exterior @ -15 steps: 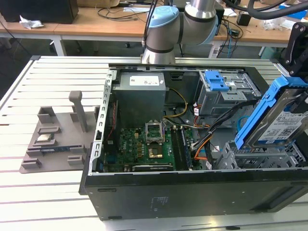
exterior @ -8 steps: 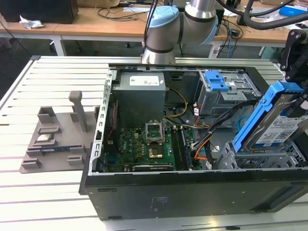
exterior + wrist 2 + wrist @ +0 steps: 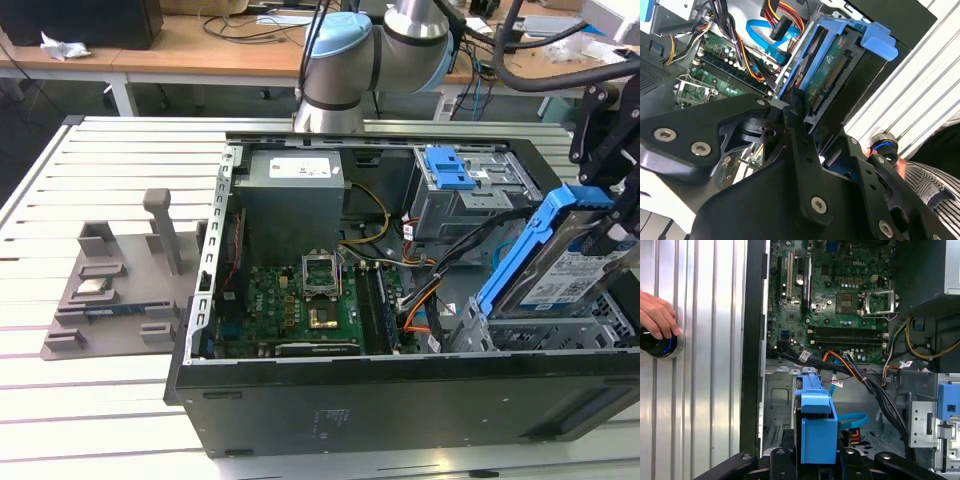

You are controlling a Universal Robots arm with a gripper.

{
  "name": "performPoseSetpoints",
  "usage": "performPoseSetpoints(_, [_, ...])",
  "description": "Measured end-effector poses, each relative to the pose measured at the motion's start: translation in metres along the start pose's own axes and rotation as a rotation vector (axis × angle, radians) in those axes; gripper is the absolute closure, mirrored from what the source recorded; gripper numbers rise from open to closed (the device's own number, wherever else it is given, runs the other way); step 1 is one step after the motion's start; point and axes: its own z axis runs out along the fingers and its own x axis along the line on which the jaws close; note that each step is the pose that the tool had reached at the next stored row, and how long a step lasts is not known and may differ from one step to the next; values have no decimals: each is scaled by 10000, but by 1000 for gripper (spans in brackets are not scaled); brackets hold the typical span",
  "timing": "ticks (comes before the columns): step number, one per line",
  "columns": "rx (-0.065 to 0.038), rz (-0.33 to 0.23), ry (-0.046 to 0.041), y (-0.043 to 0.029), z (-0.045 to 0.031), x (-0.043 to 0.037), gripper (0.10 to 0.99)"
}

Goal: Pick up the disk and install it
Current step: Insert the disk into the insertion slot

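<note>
The disk (image 3: 562, 268) is a silver drive with a white-and-blue label in a blue plastic frame. It hangs tilted on edge over the open computer case's (image 3: 300, 400) corner at the exterior view's right. My black gripper (image 3: 612, 225) is shut on its upper end. In the first wrist view the blue frame (image 3: 815, 422) sits between my fingers (image 3: 778, 460), above the case floor and cables. The second wrist view shows the disk's (image 3: 826, 75) underside and connector edge past one black finger (image 3: 795, 120).
Inside the case are a green motherboard (image 3: 300, 305), a grey power supply box (image 3: 292, 200), a drive cage with a blue latch (image 3: 452, 170) and loose cables (image 3: 420, 300). A grey fixture (image 3: 110, 290) lies on the slatted table. A person's hand (image 3: 657, 317) rests on a round knob (image 3: 660, 346).
</note>
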Motion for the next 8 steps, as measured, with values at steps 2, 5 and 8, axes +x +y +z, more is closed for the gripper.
performPoseSetpoints(2, [2, 1, -4, -1, 61, 0, 722])
performPoseSetpoints(5, [0, 0, -1, -3, 130, 1, 722])
performPoseSetpoints(8, [1, 0, 1, -3, 151, 1, 722])
